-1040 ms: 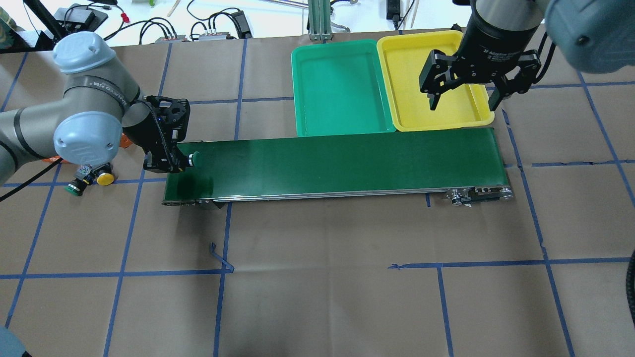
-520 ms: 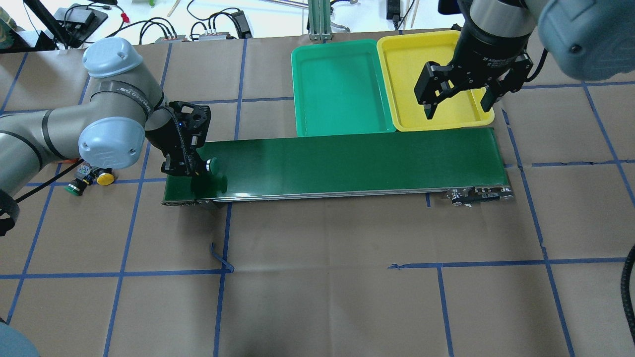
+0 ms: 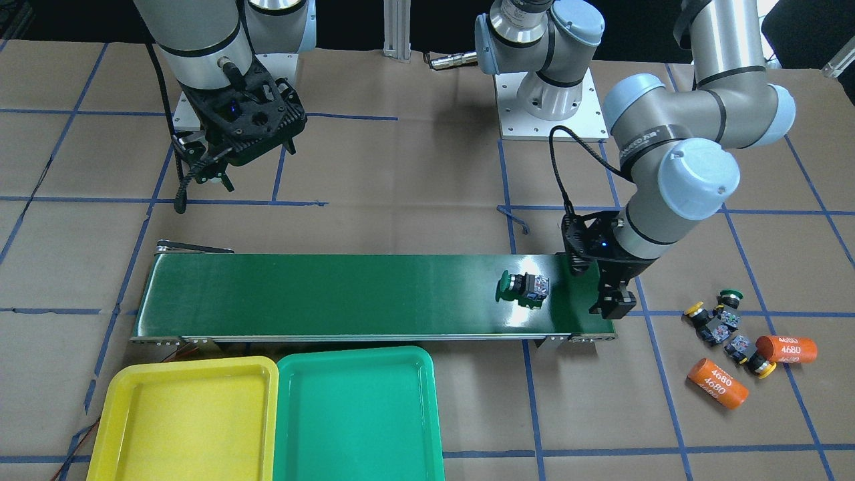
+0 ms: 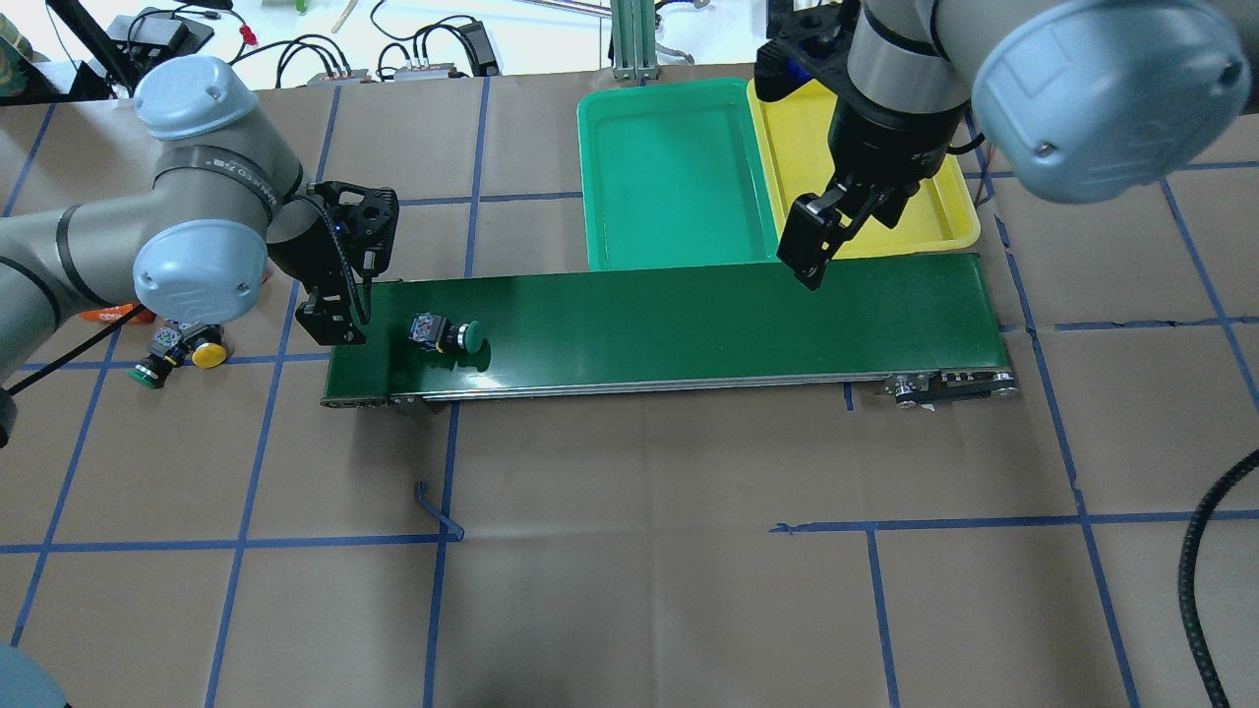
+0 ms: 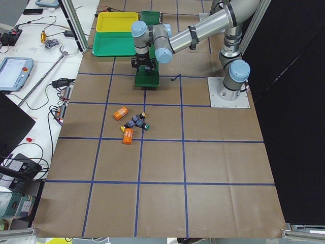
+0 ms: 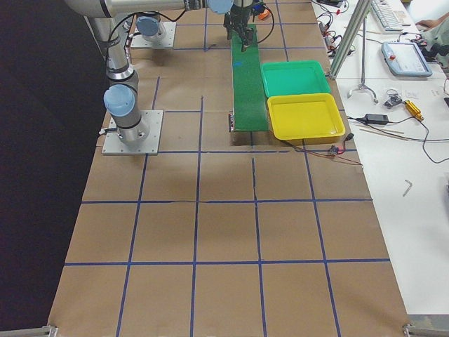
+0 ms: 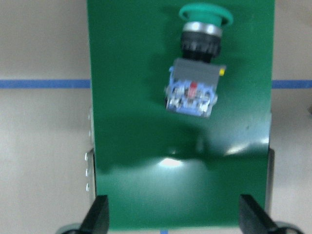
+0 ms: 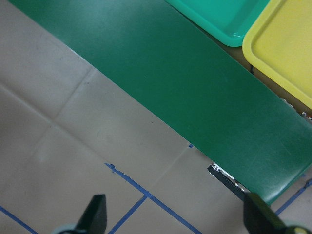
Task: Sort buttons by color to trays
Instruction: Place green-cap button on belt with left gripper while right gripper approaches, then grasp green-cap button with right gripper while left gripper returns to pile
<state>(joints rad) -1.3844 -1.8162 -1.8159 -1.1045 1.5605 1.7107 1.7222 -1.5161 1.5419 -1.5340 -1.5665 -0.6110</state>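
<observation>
A green button [image 4: 449,334] lies on its side near the left end of the dark green conveyor belt [image 4: 689,324], cap toward the trays; it also shows in the front view [image 3: 523,286] and the left wrist view [image 7: 197,63]. My left gripper [image 4: 332,320] hangs open just behind it at the belt's end, fingers apart and holding nothing [image 7: 174,219]. Beside the belt's far side sit the green tray [image 4: 669,167] and the yellow tray [image 4: 799,128], both bare. My right gripper [image 4: 809,254] is open above the belt's far edge by the trays.
Off the belt's left end lie three more buttons, two yellow-capped [image 3: 695,310] [image 3: 761,366] and one green-capped [image 3: 731,294], beside two orange "4680" cylinders [image 3: 718,383]. Cables and boxes lie beyond the table's far edge. Brown paper with blue tape lines covers the table.
My left gripper has let go of the green button, which now lies on the belt, and has drawn back left. My right gripper moved from over the yellow tray toward the belt.
</observation>
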